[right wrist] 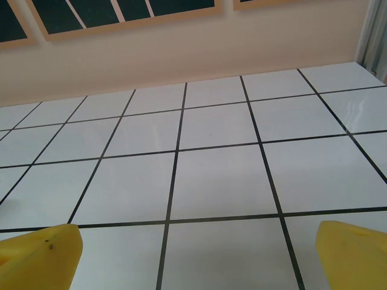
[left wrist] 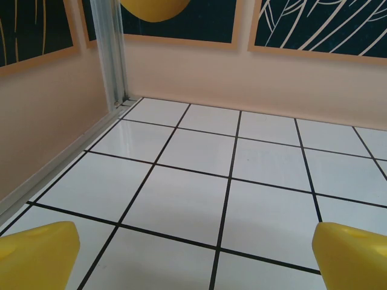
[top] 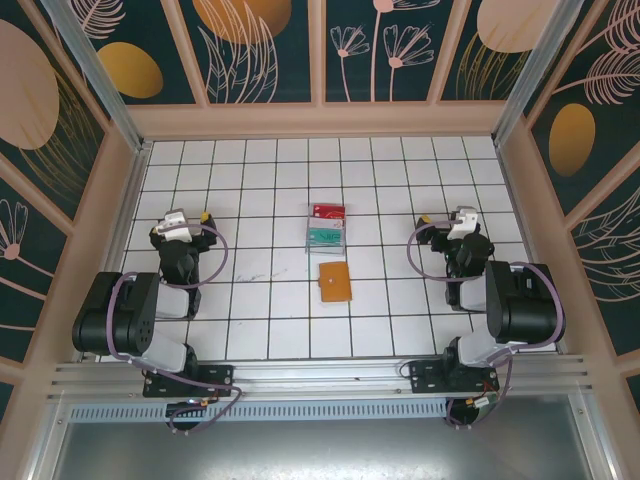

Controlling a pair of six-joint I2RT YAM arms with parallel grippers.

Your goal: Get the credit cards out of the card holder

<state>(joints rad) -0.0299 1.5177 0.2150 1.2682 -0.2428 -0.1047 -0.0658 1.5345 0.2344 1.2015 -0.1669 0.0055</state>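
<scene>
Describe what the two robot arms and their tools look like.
Both the left arm and right arm are black, with chunky rounded joints, a white block at the wrist, and a purple cable looping alongside. The left tool and right tool each end in blunt yellow fingers.

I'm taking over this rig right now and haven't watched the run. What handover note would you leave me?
Left claw: open, empty, hovering low over the left side of the table.
Right claw: open, empty, low over the right side.
Card holder: flat mid-table, clear with grey edges.
Red card and teal card: still in the holder, beyond a separate orange item, the teal one nearer to it.
Done: no cards are out yet.
Left: the red and teal cards still have to come out, and I can't tell whether more cards remain inside the holder. Check that before calling it finished.
</scene>
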